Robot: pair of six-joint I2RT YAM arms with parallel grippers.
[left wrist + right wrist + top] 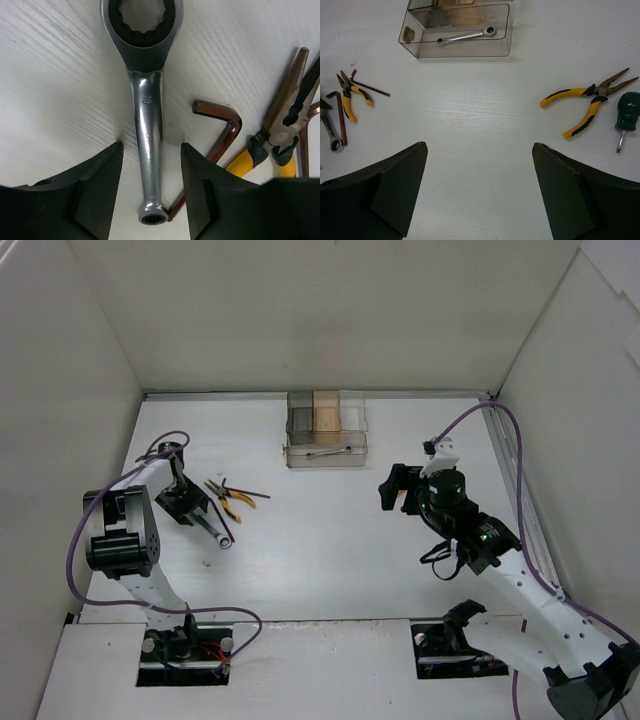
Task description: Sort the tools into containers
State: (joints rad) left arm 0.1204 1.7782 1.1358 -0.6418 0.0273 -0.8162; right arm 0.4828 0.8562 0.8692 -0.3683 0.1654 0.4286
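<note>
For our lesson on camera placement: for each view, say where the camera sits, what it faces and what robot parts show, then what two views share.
Top external: above, behind the bases, looking down on the table; both arms, left gripper and right gripper show.
Left wrist: on the left arm, close above a silver wrench lying between the left fingers.
Right wrist: on the right arm, facing across the table toward the organizer box; right fingers at bottom.
Shared: both wrist views show that wrench.
</note>
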